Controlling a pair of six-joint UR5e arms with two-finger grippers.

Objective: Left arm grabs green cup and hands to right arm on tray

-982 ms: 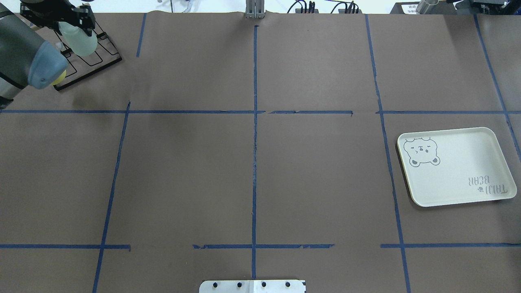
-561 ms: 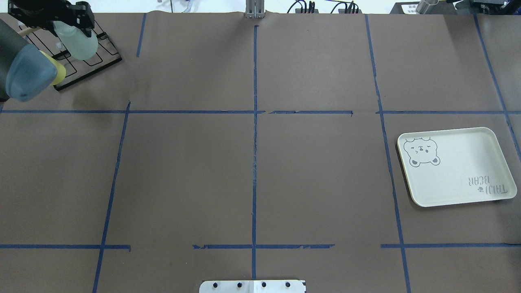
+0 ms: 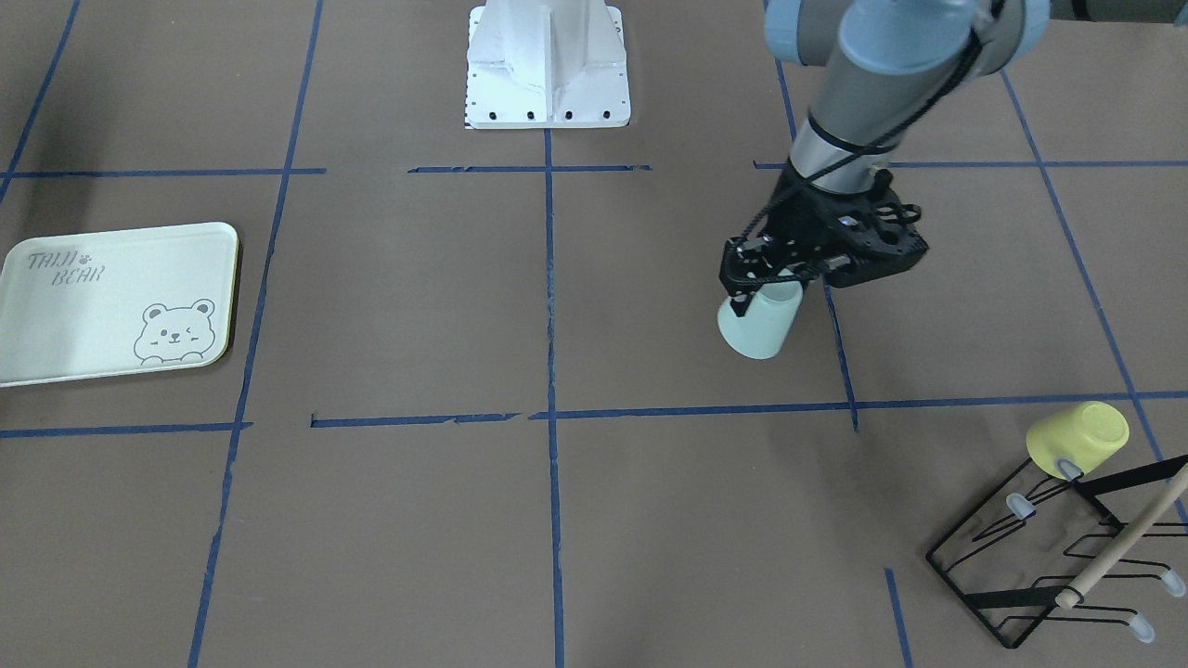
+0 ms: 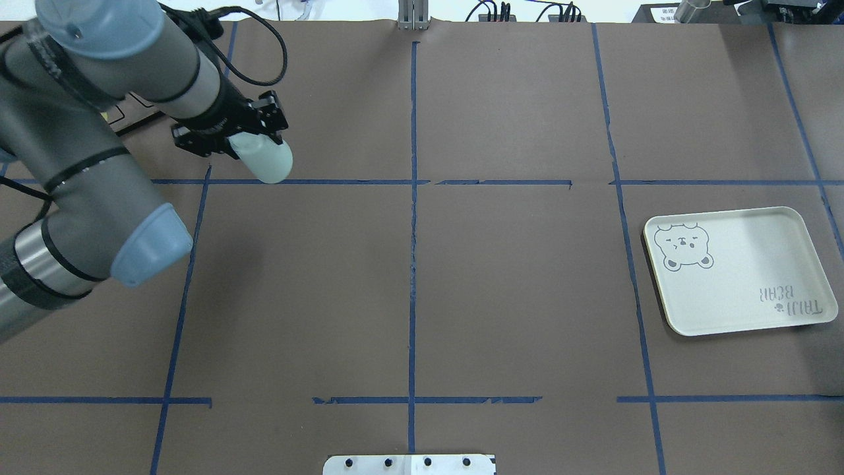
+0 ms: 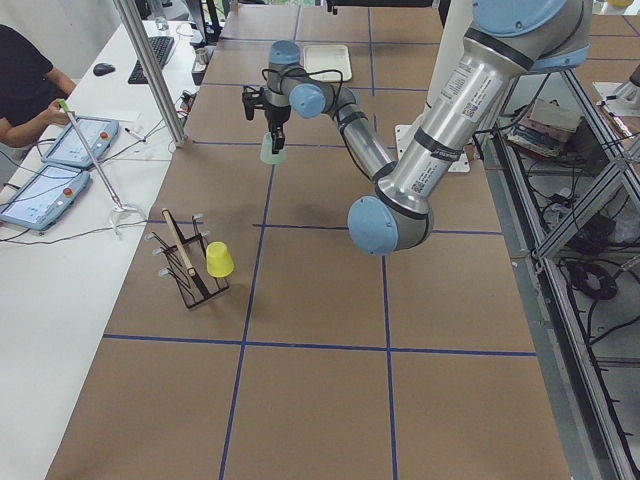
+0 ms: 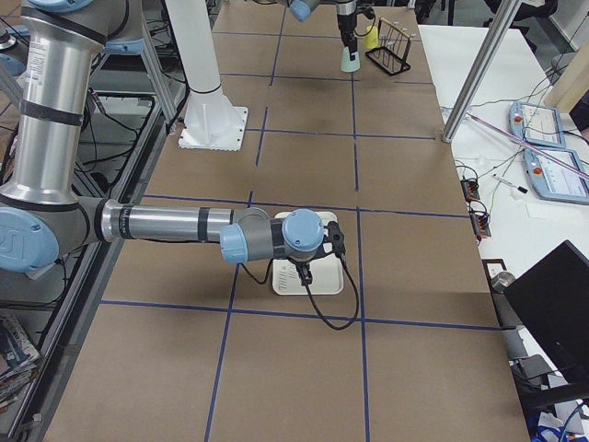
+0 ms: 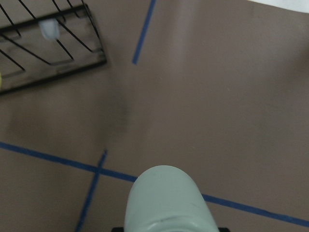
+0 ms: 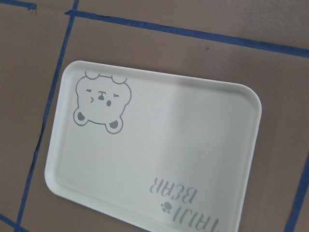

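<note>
My left gripper (image 4: 245, 141) is shut on the pale green cup (image 4: 267, 162) and holds it tilted above the table, left of the centre line. The cup also shows in the front-facing view (image 3: 761, 320), the left wrist view (image 7: 166, 198) and the exterior left view (image 5: 271, 150). The cream tray (image 4: 745, 264) with the bear drawing lies flat at the right with nothing on it. It fills the right wrist view (image 8: 183, 145). My right gripper (image 6: 308, 265) hovers over the tray; it shows only in the exterior right view, and it is open.
A black wire rack (image 3: 1039, 557) stands at the far left corner. A yellow cup (image 3: 1077, 438) hangs on one of its prongs and a wooden handle runs across it. Blue tape lines grid the brown table. The robot's white base (image 3: 548, 65) sits at the near edge.
My left arm has carried the green cup away from the rack, rightward and nearer to the robot, toward the table's middle. The tray has not moved.
</note>
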